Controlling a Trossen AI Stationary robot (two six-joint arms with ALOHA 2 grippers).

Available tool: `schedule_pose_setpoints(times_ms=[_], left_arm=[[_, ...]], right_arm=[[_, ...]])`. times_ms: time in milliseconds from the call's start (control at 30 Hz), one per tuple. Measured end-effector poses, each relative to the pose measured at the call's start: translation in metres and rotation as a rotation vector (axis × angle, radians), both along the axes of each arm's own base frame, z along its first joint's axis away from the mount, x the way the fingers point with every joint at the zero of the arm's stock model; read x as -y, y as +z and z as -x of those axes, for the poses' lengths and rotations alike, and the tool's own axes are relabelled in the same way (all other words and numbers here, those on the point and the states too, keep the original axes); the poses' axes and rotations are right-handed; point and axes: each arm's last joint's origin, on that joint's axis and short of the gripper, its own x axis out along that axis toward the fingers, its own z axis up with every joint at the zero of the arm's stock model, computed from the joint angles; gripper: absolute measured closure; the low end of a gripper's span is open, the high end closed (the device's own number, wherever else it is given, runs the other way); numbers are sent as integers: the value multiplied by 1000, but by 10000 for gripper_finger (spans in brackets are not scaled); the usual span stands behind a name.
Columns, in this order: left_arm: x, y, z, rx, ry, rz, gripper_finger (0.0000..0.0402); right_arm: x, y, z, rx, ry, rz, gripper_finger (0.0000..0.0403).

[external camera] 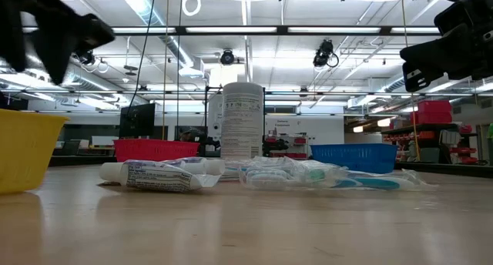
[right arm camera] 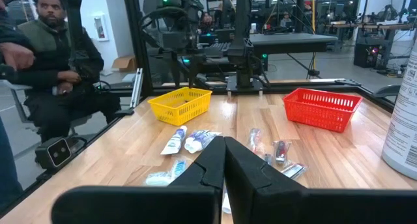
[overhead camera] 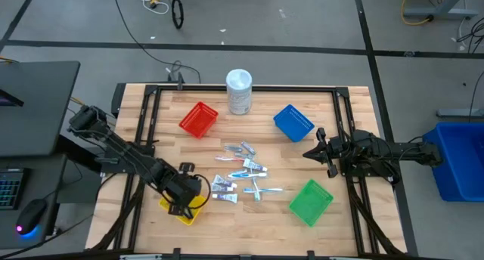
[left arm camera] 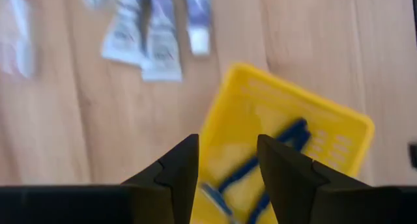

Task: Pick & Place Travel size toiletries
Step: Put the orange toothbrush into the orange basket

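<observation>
The travel size toiletries [overhead camera: 242, 173] lie scattered mid-table: white tubes, pale-blue sticks and grey packets, which also show in the low view [external camera: 162, 175]. My left gripper [overhead camera: 181, 202] hangs open above the yellow basket [overhead camera: 190, 212], pointing down. In the left wrist view its fingers [left arm camera: 228, 140] frame the basket [left arm camera: 287, 139], where blue-handled sticks [left arm camera: 260, 155] lie on the bottom. Three tubes [left arm camera: 153, 28] rest on the wood beyond. My right gripper [overhead camera: 308, 153] is shut, holds nothing and waits near the table's right edge [right arm camera: 225, 142].
A red basket [overhead camera: 198, 119], a tall white container [overhead camera: 239, 91] and a blue basket [overhead camera: 293, 122] stand along the far side. A green basket [overhead camera: 311, 202] sits near right. Bare wood lies along the near edge. A person [right arm camera: 52, 61] sits beyond the table's near edge, toward its left end.
</observation>
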Motion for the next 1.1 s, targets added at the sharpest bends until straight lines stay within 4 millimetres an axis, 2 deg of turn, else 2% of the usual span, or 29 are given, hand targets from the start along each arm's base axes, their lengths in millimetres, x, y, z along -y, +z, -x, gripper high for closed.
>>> schedule_pose_setpoints(times_ms=[400, 633, 767, 1100], left_arm=[[-28, 4, -29, 153, 44, -51, 239], [-42, -6, -45, 154, 44, -127, 238], [-54, -9, -53, 161, 71, -110, 240], [-82, -4, -70, 252, 101, -152, 244]], right_arm=[[0, 0, 0, 0, 0, 0, 390], [0, 0, 0, 0, 0, 0, 390], [0, 0, 0, 0, 0, 0, 389], [0, 0, 0, 0, 0, 0, 390]])
